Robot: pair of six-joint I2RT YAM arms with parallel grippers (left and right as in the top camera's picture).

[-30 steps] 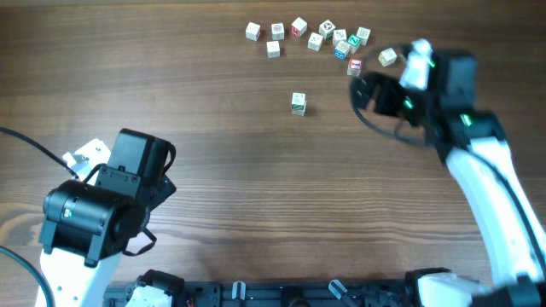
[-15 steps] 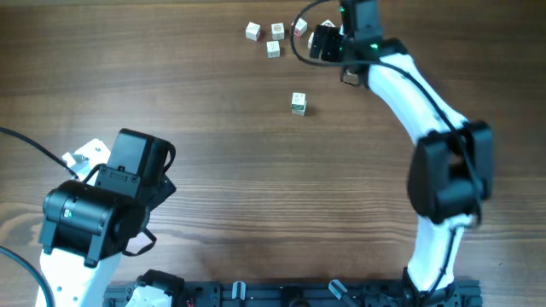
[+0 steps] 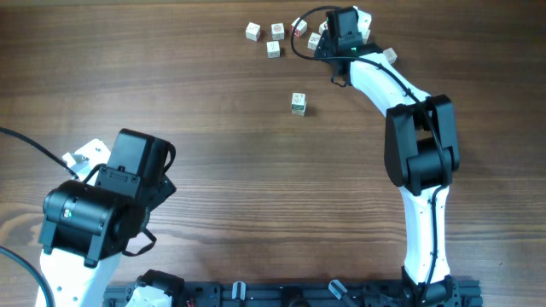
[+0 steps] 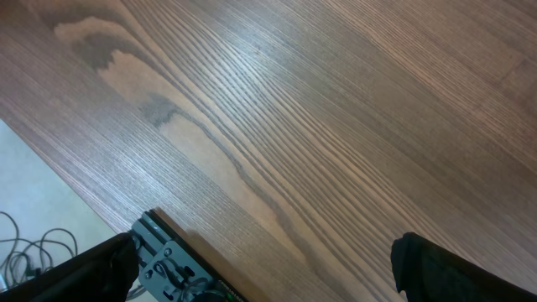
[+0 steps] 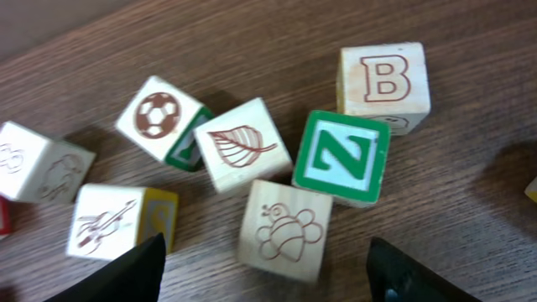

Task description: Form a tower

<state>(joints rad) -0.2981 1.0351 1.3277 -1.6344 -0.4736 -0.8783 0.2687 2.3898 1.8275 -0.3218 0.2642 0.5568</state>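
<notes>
Wood-grain table (image 3: 213, 170) carries all items. The tower (image 3: 297, 103) stands alone toward the middle, well apart from both arms and nearer than the loose cubes. From overhead it shows a pale top face with a blue-green side below it.

Right gripper (image 5: 267, 244) is reached out to the far-right cluster of loose cubes. Its jaws are partly spread and straddle the bee cube (image 5: 285, 228), with a visible gap on each side. Neither finger touches the cube and nothing is held.

The green N cube (image 5: 341, 157) touches the bee cube on its far right. The B cube (image 5: 384, 80) lies just beyond that. The leaf cube (image 5: 243, 143) sits left of the N cube, with the football cube (image 5: 159, 117) against its left side. The violin cube (image 5: 109, 220), with one yellow side, lies left of the bee cube.

Left gripper (image 4: 264, 247) hangs over bare table at the near left edge, jaws at full spread and empty.
</notes>
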